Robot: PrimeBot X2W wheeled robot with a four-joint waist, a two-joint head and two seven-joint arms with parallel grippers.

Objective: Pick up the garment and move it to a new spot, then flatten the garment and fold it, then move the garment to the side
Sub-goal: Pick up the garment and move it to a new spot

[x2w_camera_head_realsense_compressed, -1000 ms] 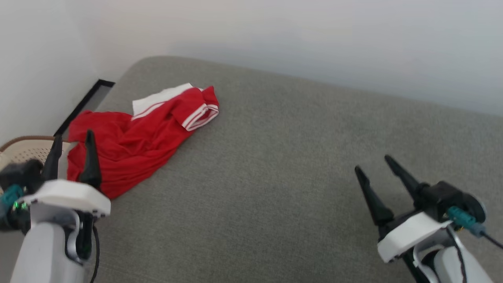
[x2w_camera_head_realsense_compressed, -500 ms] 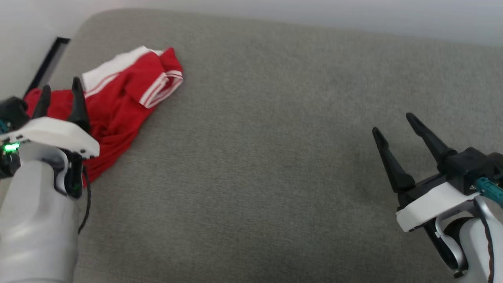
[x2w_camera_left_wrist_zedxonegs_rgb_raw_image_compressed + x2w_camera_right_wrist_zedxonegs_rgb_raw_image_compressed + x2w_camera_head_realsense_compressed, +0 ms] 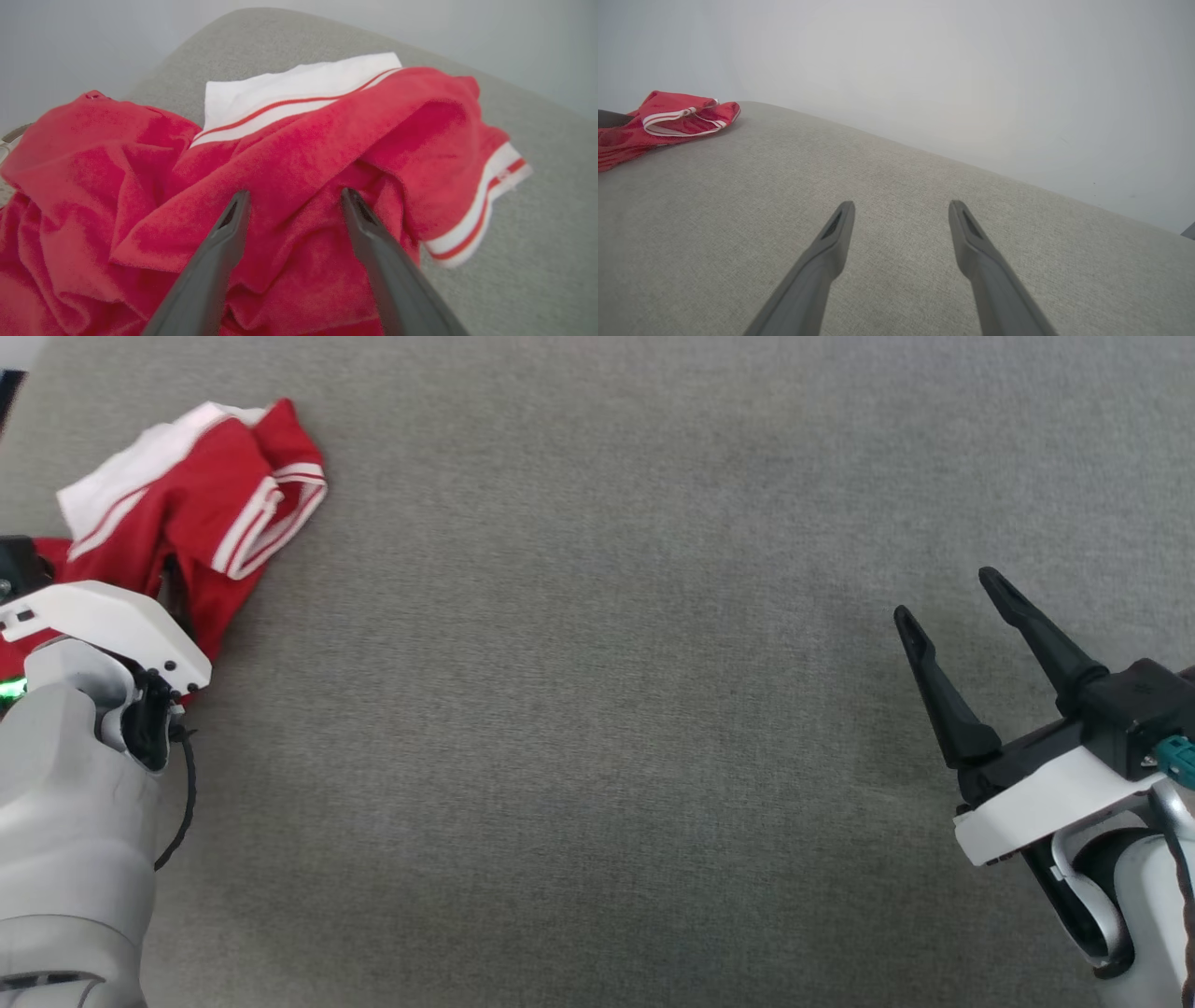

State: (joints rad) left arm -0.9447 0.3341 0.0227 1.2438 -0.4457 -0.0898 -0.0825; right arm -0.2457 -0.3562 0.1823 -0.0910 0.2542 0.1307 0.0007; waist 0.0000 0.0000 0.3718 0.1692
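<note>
Left end effector (image 3: 295, 193) stands released, its two dark fingers spread wide over the garment (image 3: 327, 126), with the tips at either side of a raised red fold. Whether they touch the cloth cannot be told. The garment lies crumpled at the far left of the grey fabric surface (image 3: 597, 709), with a white sleeve at its far end and a red-and-white striped cuff toward the open middle. The right end effector (image 3: 943, 593) is released too, fingers apart and holding nothing, above bare surface well apart from the garment. A pale wall (image 3: 971, 70) rises behind.
</note>
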